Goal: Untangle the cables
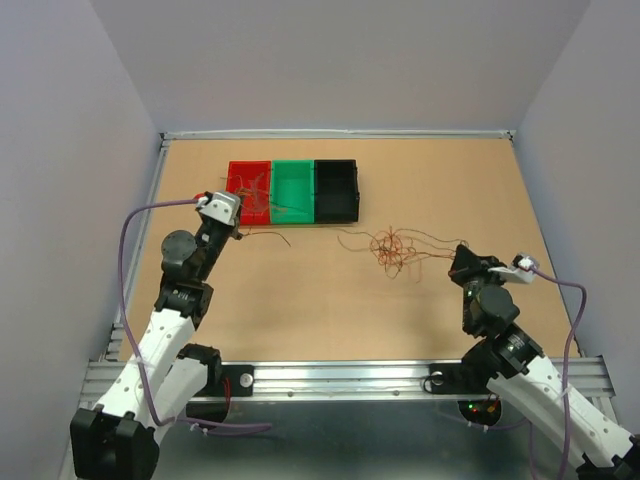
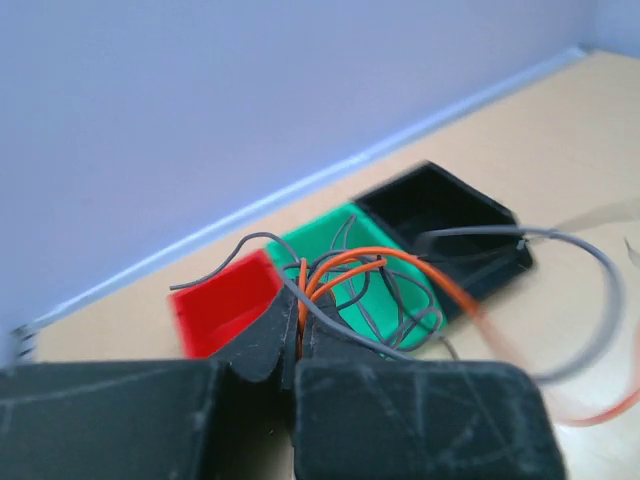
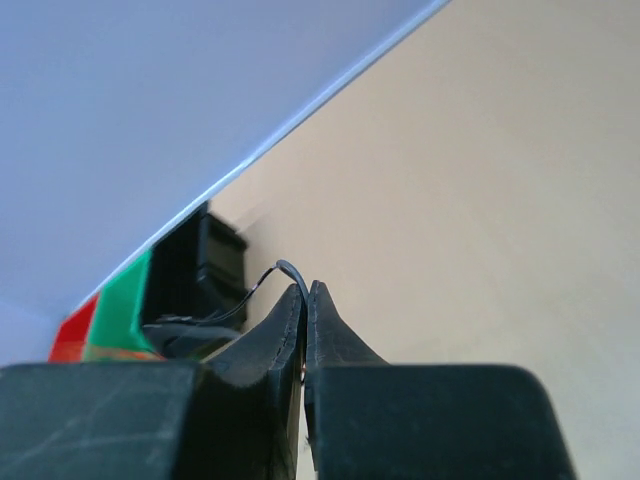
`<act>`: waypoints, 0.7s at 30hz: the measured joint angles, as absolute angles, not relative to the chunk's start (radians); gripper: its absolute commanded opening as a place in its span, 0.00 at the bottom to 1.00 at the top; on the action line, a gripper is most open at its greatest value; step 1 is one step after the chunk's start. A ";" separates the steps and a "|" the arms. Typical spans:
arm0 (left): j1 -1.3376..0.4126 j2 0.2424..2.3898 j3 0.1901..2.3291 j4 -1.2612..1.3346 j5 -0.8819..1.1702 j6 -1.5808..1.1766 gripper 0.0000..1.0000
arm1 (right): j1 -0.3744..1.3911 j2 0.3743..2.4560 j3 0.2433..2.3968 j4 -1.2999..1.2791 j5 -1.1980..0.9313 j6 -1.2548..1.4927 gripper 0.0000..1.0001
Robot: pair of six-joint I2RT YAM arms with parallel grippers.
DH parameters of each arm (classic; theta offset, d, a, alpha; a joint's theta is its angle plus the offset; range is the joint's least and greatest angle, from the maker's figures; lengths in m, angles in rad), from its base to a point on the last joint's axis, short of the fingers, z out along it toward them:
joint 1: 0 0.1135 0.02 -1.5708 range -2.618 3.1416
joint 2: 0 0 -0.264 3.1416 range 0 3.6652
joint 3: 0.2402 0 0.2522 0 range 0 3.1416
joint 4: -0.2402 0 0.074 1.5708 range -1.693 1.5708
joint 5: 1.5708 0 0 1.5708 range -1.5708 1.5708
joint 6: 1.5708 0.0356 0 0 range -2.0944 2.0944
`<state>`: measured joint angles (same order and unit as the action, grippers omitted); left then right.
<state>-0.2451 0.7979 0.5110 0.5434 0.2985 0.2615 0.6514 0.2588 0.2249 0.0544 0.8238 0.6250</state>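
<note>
Knots of cables (image 1: 392, 250) lie on the table (image 1: 300, 300), right of the middle in the top view. More cables hang by the red bin (image 1: 235, 170) at the upper left. The left claw (image 2: 300, 328) is pressed together on orange and grey ones. The right claw (image 3: 306, 300) pinches orange ones and a thin dark one. It seems best to pull slowly and gently, so loops slip free and nothing snaps.
</note>
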 measured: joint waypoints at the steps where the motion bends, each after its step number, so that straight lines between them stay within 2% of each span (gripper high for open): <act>1: -0.235 0.772 0.501 0.561 0.253 0.250 0.00 | 0.647 0.250 0.222 0.035 0.867 0.638 0.02; 7: -0.193 0.719 0.491 0.636 0.058 0.205 0.00 | 0.643 0.248 0.218 -0.069 1.018 0.715 0.08; 11: -0.168 0.709 0.464 0.661 0.176 0.204 0.00 | 0.643 0.256 0.218 -0.091 1.011 0.713 0.10; 14: -0.169 0.707 0.455 0.657 0.323 0.214 0.00 | 0.643 0.275 0.218 -0.098 0.958 0.686 0.66; 18: -0.169 0.718 0.455 0.652 0.531 0.241 0.00 | 0.643 0.284 0.218 -0.076 0.821 0.599 0.82; 21: -0.178 0.754 0.461 0.629 0.666 0.270 0.00 | 0.642 0.297 0.217 0.001 0.669 0.517 0.90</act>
